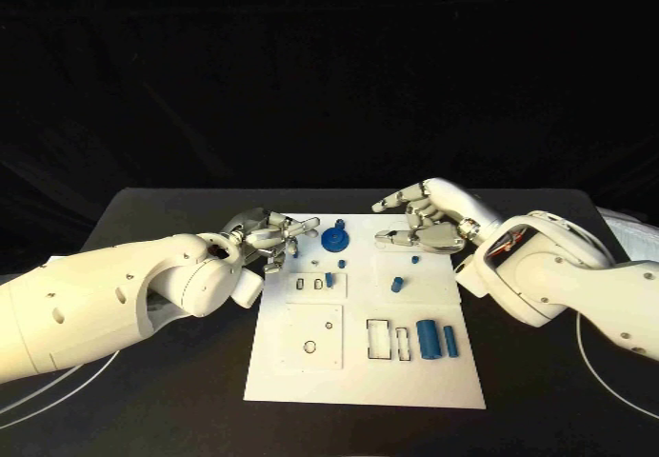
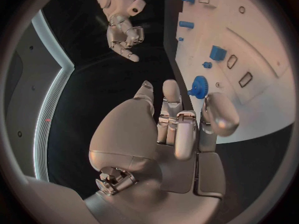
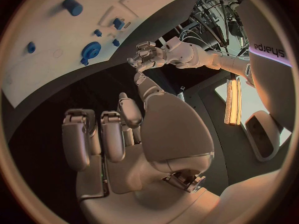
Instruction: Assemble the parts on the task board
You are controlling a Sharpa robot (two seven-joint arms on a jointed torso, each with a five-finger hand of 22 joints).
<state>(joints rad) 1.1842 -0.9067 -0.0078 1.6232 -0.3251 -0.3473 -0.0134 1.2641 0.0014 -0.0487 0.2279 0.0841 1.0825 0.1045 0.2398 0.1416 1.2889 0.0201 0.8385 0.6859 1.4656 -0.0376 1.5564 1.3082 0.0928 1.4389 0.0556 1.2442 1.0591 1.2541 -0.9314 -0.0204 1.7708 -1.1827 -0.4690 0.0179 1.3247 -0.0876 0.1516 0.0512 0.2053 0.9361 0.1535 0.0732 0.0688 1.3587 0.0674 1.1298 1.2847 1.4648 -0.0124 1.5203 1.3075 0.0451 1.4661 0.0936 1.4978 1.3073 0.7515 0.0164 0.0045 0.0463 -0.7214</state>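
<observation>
The white task board (image 1: 364, 381) lies in the middle of the black table. A blue gear (image 1: 335, 238) stands near its far edge, also seen in the left wrist view (image 2: 199, 87) and in the right wrist view (image 3: 91, 51). My left hand (image 1: 275, 238) hovers just left of the gear, fingers apart, holding nothing (image 2: 174, 124). My right hand (image 1: 426, 219) hangs over the board's far right corner, fingers loosely bent and empty (image 3: 124, 134). Two blue cylinders (image 1: 438, 339) lie side by side on the board's right. Small blue pegs (image 1: 397, 283) and a blue block (image 1: 329, 279) sit mid-board.
The board carries outlined recesses, a square plate (image 1: 314, 337) and narrow slots (image 1: 389, 341). White cables curve over the table at the lower left (image 1: 41, 390) and lower right (image 1: 618, 381). A pale object (image 1: 631, 224) lies at the table's far right edge.
</observation>
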